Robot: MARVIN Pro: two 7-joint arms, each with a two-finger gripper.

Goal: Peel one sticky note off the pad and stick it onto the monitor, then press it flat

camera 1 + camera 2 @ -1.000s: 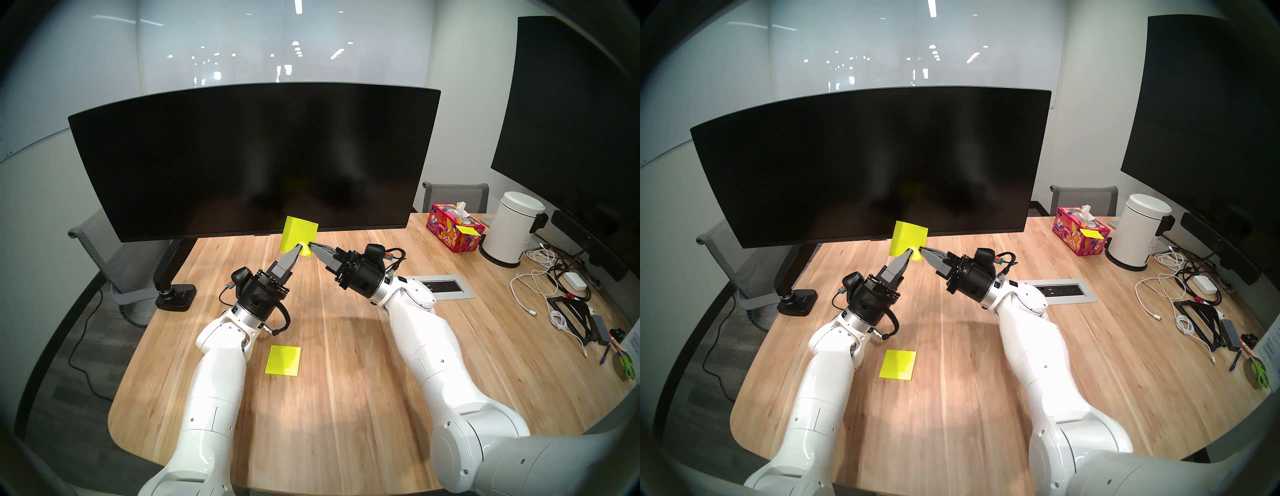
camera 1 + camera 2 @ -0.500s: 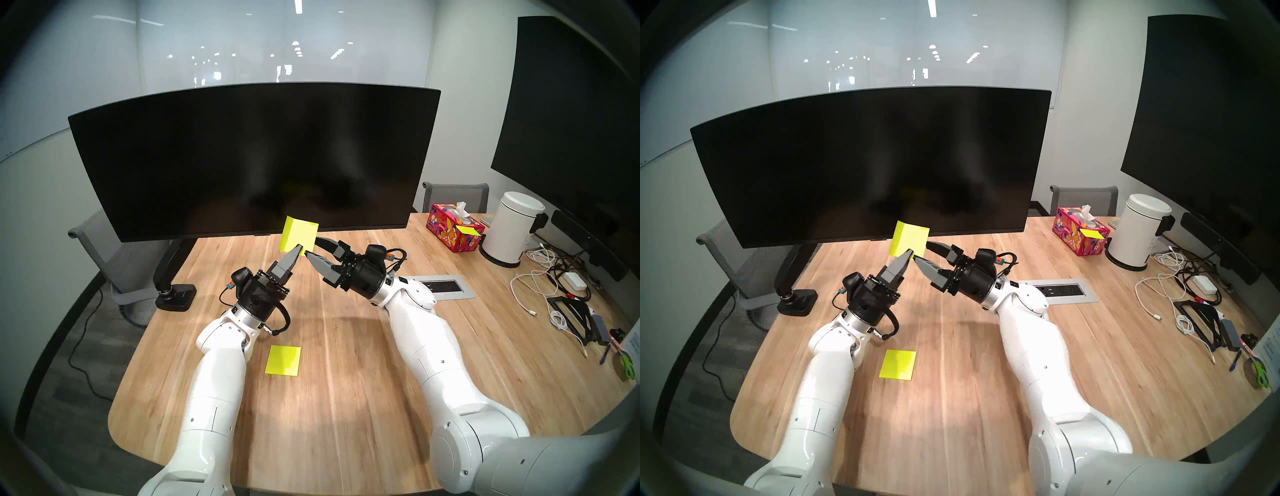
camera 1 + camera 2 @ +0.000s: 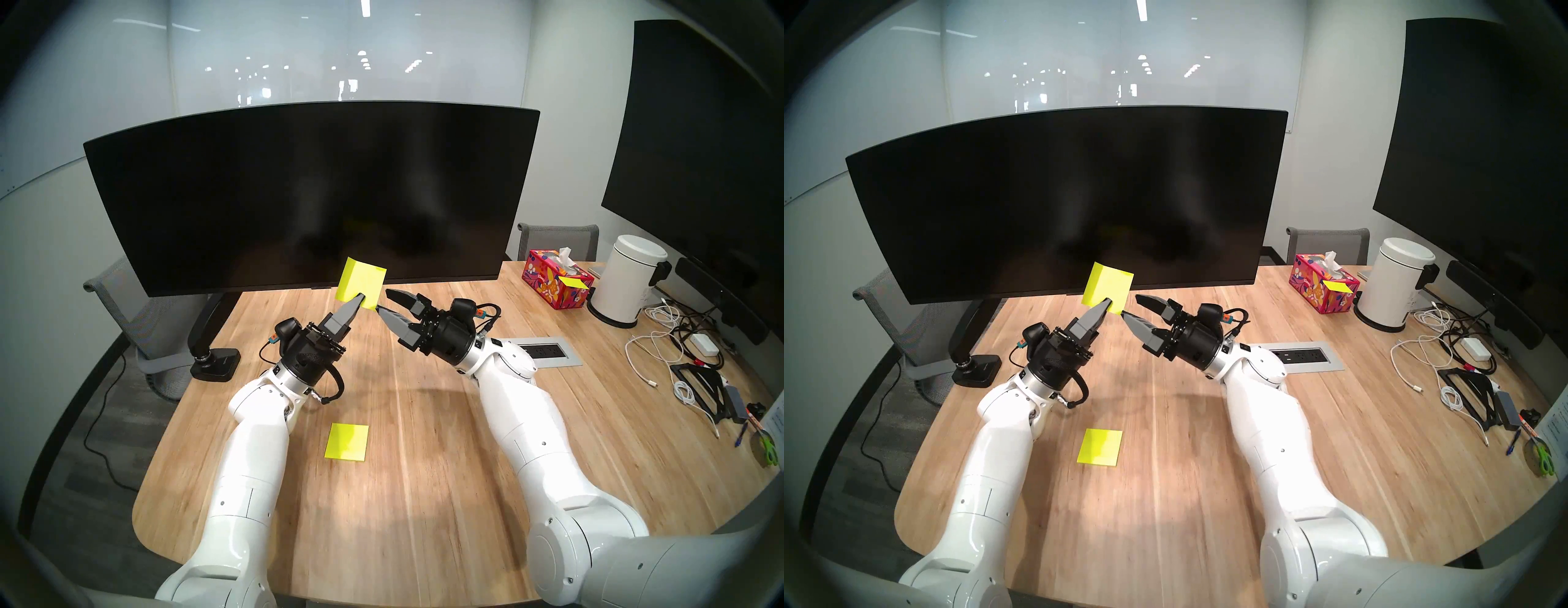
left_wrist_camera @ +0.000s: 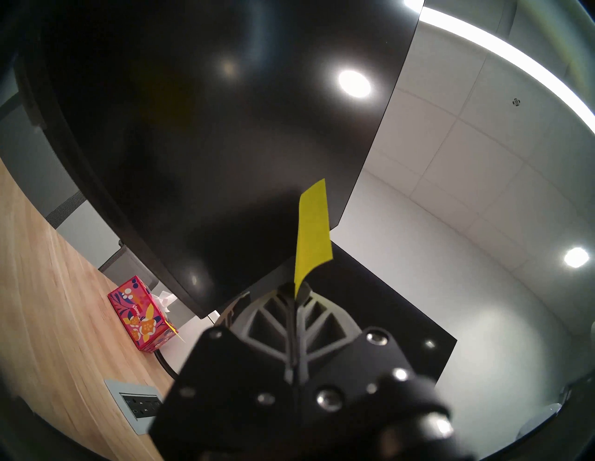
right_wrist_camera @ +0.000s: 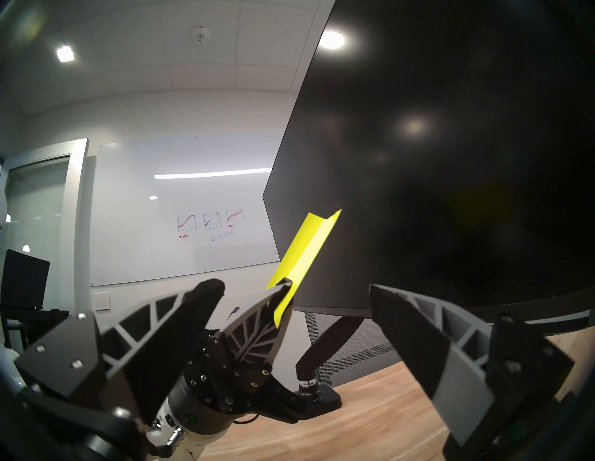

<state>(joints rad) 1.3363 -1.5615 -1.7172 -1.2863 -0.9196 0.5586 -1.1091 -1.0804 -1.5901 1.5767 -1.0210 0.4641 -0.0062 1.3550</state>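
Sticky note (image 3: 361, 282) pinched at its lower edge by the left end effector (image 3: 360, 299), held just in front of the monitor (image 3: 297, 191) near its bottom bezel, centre of the head view. Right end effector (image 3: 384, 302) spread wide, empty, just right of the note. Pad (image 3: 346, 441) flat on the surface (image 3: 424, 488), lower centre. Likely feather-light, floppy, prone to curl and crease; one edge already bent in the right wrist view. Best kept gripped low, adhesive strip presumably at the free top edge, pressed gently against the glossy, fragile screen.
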